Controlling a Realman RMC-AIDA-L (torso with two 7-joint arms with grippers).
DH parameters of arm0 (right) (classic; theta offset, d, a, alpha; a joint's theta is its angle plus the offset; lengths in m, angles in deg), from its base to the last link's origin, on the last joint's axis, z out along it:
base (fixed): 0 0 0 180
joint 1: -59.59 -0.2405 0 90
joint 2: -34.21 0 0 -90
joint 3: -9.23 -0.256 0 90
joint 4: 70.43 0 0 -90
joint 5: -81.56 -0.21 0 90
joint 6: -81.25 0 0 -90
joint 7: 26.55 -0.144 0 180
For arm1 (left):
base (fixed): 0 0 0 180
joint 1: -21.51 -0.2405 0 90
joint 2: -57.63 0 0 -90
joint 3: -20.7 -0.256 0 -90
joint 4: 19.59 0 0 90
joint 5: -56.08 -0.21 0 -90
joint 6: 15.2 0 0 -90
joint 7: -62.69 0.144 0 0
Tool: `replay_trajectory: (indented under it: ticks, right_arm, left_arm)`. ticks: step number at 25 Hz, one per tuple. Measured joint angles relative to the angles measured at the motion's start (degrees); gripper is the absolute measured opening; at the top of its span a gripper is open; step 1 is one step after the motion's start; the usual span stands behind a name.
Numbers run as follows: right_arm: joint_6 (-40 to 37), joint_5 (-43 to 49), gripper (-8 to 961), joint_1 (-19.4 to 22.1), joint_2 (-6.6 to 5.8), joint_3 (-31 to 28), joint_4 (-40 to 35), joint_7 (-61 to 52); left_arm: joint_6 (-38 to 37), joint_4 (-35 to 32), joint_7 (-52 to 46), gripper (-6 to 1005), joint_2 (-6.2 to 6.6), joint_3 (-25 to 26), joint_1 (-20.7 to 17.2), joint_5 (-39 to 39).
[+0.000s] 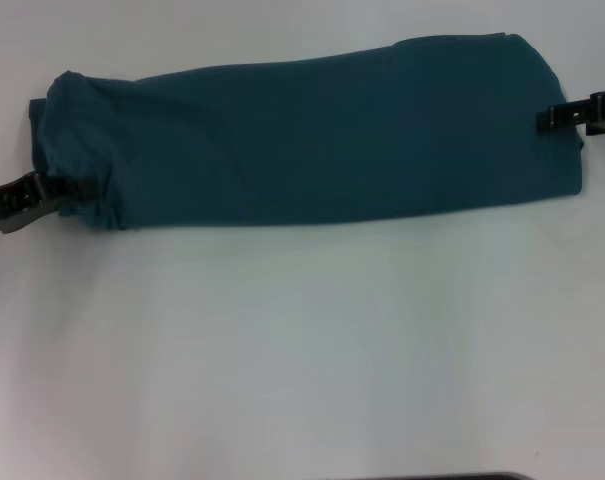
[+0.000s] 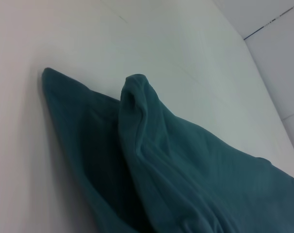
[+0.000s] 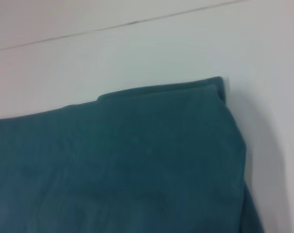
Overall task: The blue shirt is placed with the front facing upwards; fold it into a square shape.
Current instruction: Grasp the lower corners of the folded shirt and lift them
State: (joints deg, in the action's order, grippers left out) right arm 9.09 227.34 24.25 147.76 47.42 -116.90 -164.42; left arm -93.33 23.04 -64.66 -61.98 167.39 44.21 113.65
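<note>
Shirt [image 1: 322,135] lay across the far half of the white table [image 1: 302,350] as a long band, already folded lengthwise; no lettering or collar showed, so I judged the front had been turned inside; right end flat and squared, left end bunched and rumpled.

Left gripper [image 1: 44,187] sat at the band's left end, at its near corner, touching the cloth; its tip was buried in the bunched fabric, so I could not tell whether it was closed on the cloth or only resting against it. Left wrist view showed no fingers, only a raised ridge of cloth [image 2: 137,97] standing above the flat layer beneath; that lift suggested a pinch, but I logged it as a guess.

Right gripper [image 1: 562,117] sat at the opposite end, partway up the right edge, tip over the cloth; how far open, I could not tell. Right wrist view showed only the neat far corner [image 3: 215,87] lying flat on the table.

Placement read as one arm per end, ready to bring the ends together; my judgement: the crosswise fold into a square was still to do; the bunched left end risked an uneven edge.
</note>
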Motion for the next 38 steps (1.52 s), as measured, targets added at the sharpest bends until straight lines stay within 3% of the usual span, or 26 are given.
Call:
replay_trajectory:
  ticks: [11,21,32,38]
  right_arm:
    - [1.92,-0.9,915,-1.47,0.45,0.04,4.54,1.35]
    - [-0.05,-8.27,915,-1.25,0.55,0.03,4.82,4.83]
    - [-5.01,-8.19,915,-1.27,-1.11,0.32,8.24,4.93]
    - [-10.6,-7.63,916,0.56,-2.38,-0.33,2.45,2.1]
  left_arm:
    - [-0.56,0.53,0.0,20,-0.07,0.0,-0.11,0.0]
    - [-0.56,0.56,0.0,20,-0.18,-0.09,-0.11,0.0]
    - [-0.47,0.58,0.0,20,-0.26,-0.02,-0.11,0.0]
    - [-0.52,0.62,0.0,20,-0.33,-0.08,-0.11,0.0]
